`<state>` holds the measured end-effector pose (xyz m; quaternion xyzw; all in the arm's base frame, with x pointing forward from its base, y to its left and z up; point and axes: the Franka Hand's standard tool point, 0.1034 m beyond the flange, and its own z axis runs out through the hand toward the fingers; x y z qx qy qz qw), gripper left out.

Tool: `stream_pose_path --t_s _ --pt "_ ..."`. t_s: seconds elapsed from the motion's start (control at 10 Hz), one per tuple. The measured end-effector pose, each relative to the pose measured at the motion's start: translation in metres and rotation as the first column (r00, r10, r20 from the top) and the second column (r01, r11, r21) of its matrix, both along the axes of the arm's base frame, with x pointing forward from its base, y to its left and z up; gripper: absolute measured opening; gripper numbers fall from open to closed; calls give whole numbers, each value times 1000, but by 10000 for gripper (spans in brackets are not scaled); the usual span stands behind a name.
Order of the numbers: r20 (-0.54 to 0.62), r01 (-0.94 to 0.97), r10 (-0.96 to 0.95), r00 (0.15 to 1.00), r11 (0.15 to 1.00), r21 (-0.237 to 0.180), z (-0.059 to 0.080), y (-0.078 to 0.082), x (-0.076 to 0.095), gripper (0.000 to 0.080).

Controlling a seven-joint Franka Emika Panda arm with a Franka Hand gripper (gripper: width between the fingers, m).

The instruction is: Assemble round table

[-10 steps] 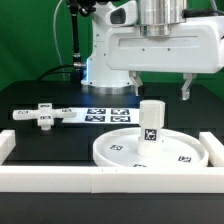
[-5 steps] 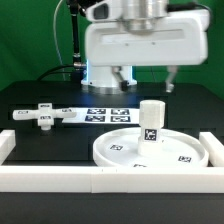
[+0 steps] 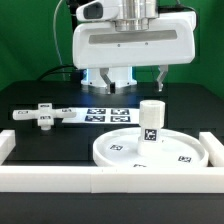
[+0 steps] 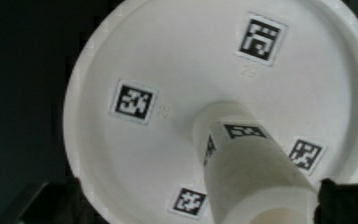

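Observation:
The large round disc [image 3: 120, 150] lies flat on the black table near the front rail. The short cylindrical leg [image 3: 150, 122] stands upright on it, near its centre. The cross-shaped base [image 3: 40, 115] lies on the table at the exterior view's left. My gripper [image 3: 134, 80] hangs open and empty above and behind the disc, clear of the leg. In the wrist view the disc [image 4: 158, 60] and the leg [image 4: 256, 165] lie below, with the gripper [image 4: 202, 205] open and one dark fingertip [image 4: 345, 198] at each lower corner.
The marker board [image 3: 100, 112] lies behind the disc, beside the cross-shaped base. A long white border rail [image 3: 110, 182] runs along the front, with raised ends at both sides. The arm's white base stands at the back.
My gripper has moved toward the exterior view's left, still open. The leg, disc and base have not moved.

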<state>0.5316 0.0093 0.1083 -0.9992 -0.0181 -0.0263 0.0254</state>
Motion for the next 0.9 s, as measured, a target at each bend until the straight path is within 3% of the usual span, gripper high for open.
stream_pose_path --t_s 0.2,0.6,0.7,0.9 --pt "2 -319 320 947 945 -69 5 -8 3 648" --pt "-12 -593 594 804 801 -84 2 -15 0 648" --pt "-27 -682 683 730 726 -87 0 -29 -5 648" --pt "-49 -737 736 675 672 -73 -5 -63 -20 648"
